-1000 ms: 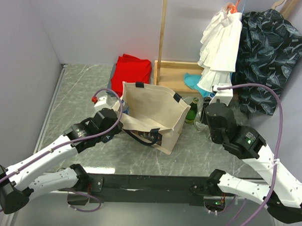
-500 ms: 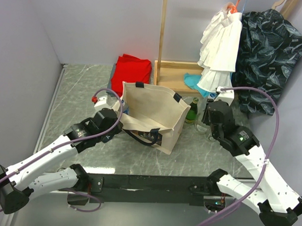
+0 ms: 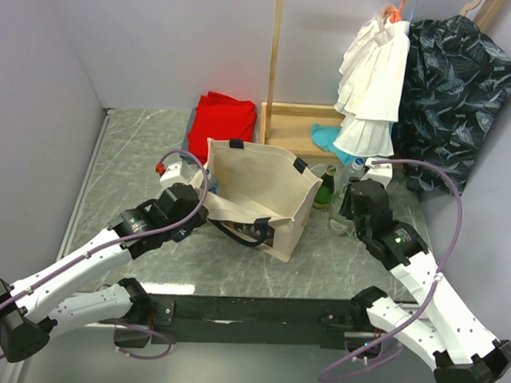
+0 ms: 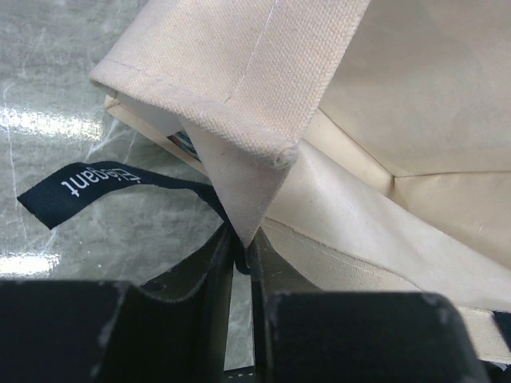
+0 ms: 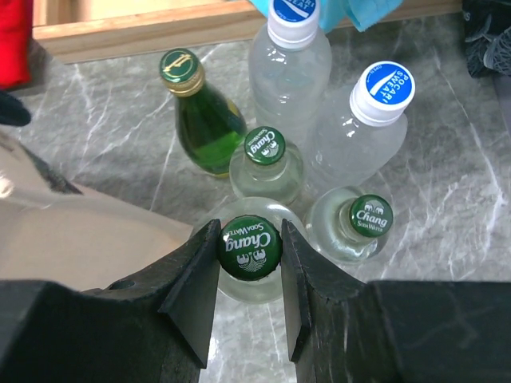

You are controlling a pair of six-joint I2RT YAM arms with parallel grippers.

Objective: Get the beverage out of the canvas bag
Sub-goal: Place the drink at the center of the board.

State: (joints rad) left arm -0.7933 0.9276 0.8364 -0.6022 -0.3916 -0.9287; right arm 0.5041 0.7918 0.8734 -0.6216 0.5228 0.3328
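Jaws of bent right arm [image 3: 410, 253] around cap [image 5: 248, 246]

Bottles [image 5: 263, 163] crowd tight between the bag [image 3: 260, 179] and hanging clothes [image 3: 375, 78]; the rack base [image 3: 292, 129] blocks behind. Bare table [image 3: 134, 152] lies left of the bag.

Marble-patterned table [image 3: 138, 161], far end: folded red cloth [image 3: 222, 122] lies just beside a wooden stand [image 3: 292, 127] with an upright post [image 3: 275, 48]. A teal cloth [image 3: 330, 137] rests against the stand's base. A white garment [image 3: 375, 78] and a dark leaf-print shirt [image 3: 451, 90] hang at right.
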